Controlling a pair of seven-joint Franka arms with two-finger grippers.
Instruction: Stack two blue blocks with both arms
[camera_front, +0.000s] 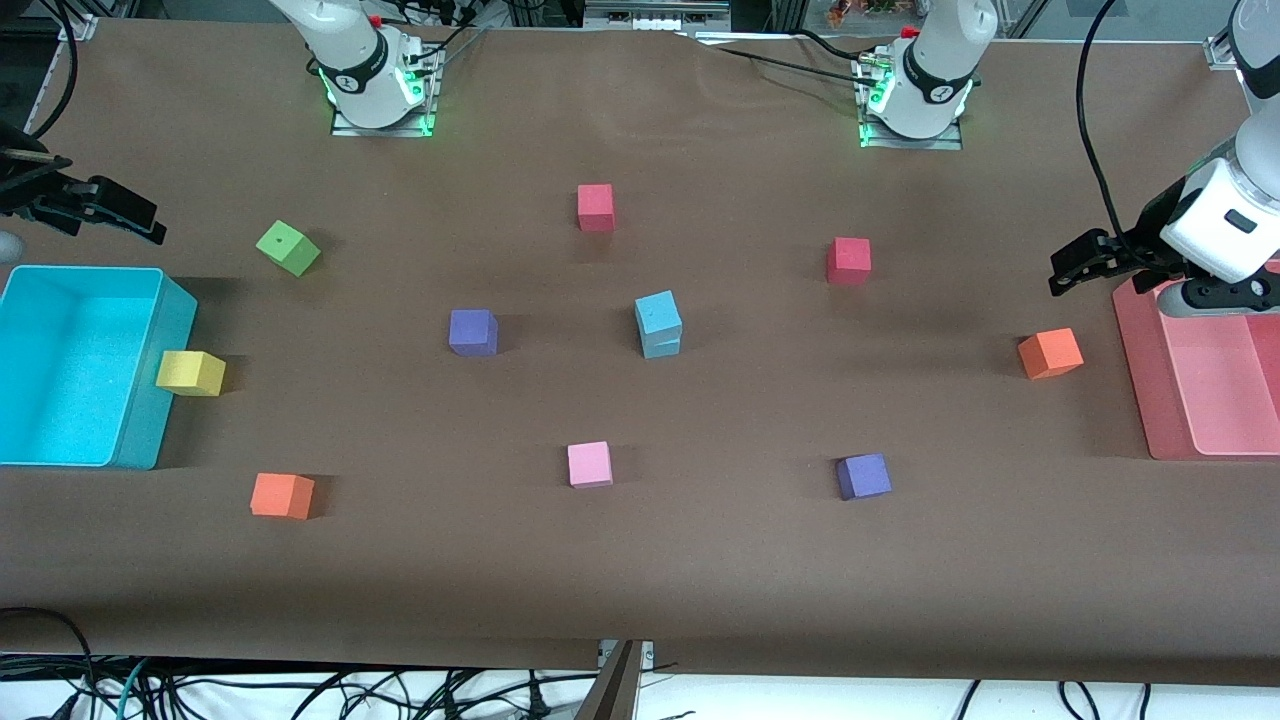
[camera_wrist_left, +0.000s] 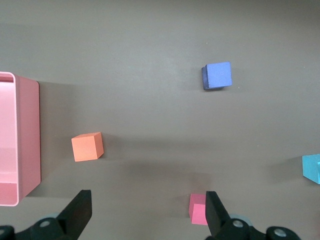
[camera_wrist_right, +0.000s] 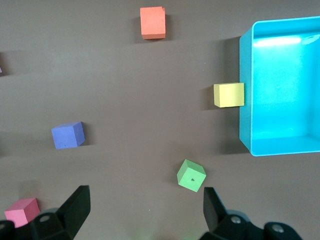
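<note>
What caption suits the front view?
Two blue blocks stacked mid-table among scattered cubes; left end effector and right end effector open at opposite ends.

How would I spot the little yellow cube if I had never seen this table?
Find the big cyan bin at the right arm's end of the brown table. The yellow cube sits on the table right against the bin's outer wall. It is the only yellow cube; its nearest neighbours are a green cube farther from the front camera and an orange cube nearer to it.

Both arms wait raised, left hand (camera_front: 1068, 268) and right hand (camera_front: 120, 215) spread empty.
</note>
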